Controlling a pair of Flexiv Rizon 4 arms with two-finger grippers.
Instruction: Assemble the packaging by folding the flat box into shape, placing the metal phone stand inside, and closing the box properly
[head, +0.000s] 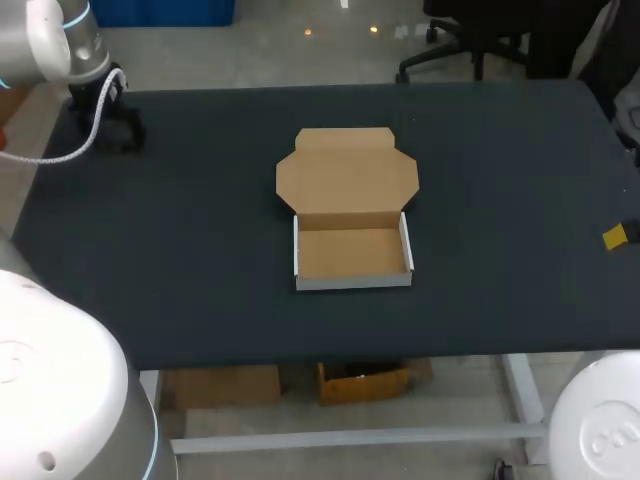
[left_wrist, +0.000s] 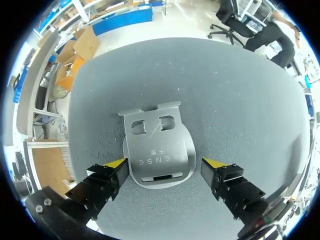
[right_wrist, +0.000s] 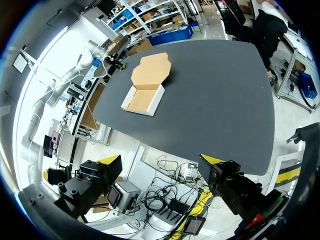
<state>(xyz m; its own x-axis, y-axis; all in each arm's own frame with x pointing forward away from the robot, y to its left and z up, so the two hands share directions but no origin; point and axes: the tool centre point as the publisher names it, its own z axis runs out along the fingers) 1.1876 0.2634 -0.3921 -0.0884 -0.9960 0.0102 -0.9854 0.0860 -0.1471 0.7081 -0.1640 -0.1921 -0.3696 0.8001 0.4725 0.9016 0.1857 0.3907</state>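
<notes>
Lying formed, lid open, is the box. Far to its left, the left gripper straddles the stand, fingers wide. The right gripper, also wide, hangs to its right.

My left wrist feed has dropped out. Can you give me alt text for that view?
The metal phone stand lies flat on the dark table, between the two yellow-tipped fingers of the left gripper. The fingers stand open on either side of the stand's wider end and are not clamped on it.
</notes>
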